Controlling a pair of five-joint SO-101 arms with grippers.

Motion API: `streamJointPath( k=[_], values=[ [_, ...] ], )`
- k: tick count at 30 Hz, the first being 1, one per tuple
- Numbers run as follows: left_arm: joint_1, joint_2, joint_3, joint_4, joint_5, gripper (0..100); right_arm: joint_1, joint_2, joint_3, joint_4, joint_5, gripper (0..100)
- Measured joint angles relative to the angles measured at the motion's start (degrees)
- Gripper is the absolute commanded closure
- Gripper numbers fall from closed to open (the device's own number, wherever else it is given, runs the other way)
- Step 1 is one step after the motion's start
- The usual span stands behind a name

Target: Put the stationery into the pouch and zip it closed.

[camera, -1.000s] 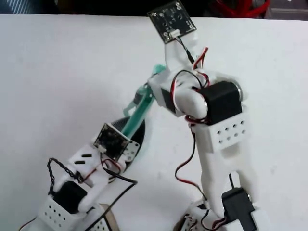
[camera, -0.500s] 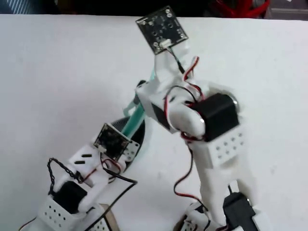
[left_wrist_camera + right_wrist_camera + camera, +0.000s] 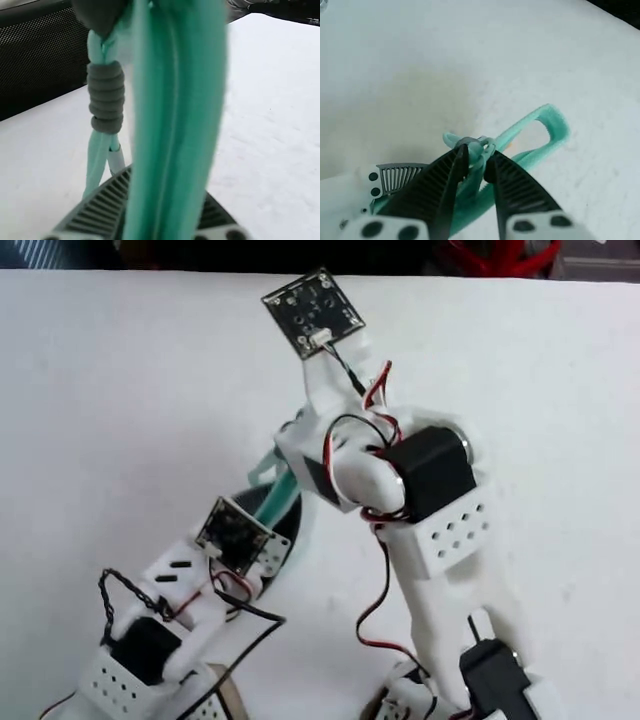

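Note:
The pouch (image 3: 272, 502), black mesh with a teal zip band, lies on the white table between the two arms. My left gripper (image 3: 165, 205) is shut on the pouch's teal edge (image 3: 175, 115), and its grey ribbed finger (image 3: 395, 175) is at the end of the pouch. A grey corded zip pull (image 3: 105, 97) hangs beside that edge. My right gripper (image 3: 474, 150) is shut on the zip pull (image 3: 472, 145), its black ribbed fingers pinching it from both sides. A teal loop (image 3: 551, 126) sticks out past the pull. From above, the right wrist (image 3: 320, 455) covers the pull.
The white table (image 3: 120, 390) stretches wide to the left and far side. Dark clutter and something red (image 3: 490, 255) lie beyond the far edge. Loose cables (image 3: 250, 615) hang by the left arm's base near the front edge.
The right arm has swung left and nearer to the left arm, reaching the zip pull on the pouch. Less teal band shows beyond it. The left arm has kept still.

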Motion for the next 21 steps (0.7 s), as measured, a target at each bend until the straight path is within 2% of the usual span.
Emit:
streamJointPath(
  k=[3,10,21],
  values=[
    [0.00,0.00,0.00,0.00,0.00,98,1.05,-0.18,0.26,-0.62,2.90,98.1],
    [0.00,0.00,0.00,0.00,0.00,98,2.99,-1.49,3.60,-3.34,15.30,98.1],
    [-0.35,0.00,0.00,-0.35,0.00,98,5.71,-2.46,10.73,-13.98,17.23,98.1]
  ],
)
